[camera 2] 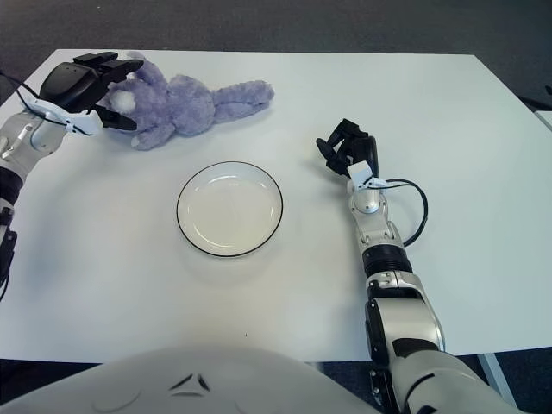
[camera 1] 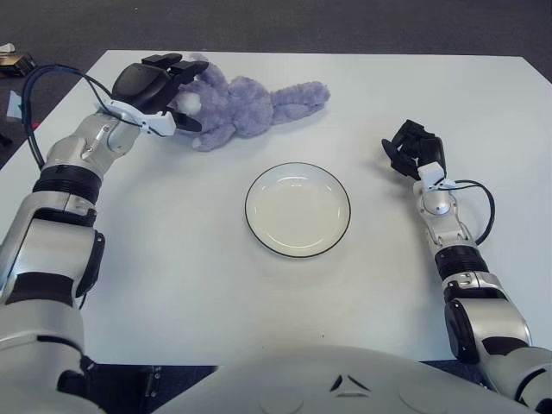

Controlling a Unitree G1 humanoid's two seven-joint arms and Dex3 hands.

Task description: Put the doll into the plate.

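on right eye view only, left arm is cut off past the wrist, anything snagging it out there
Observer: A black cable loops loose from the left forearm, out past the table's left edge.
Operator: where's the elbow
Observer: At the table's left side; the forearm runs from it to the left hand open at the doll.
Operator: floor there
Observer: A small object lies beyond the far left corner. The right hand idles right of the plate.
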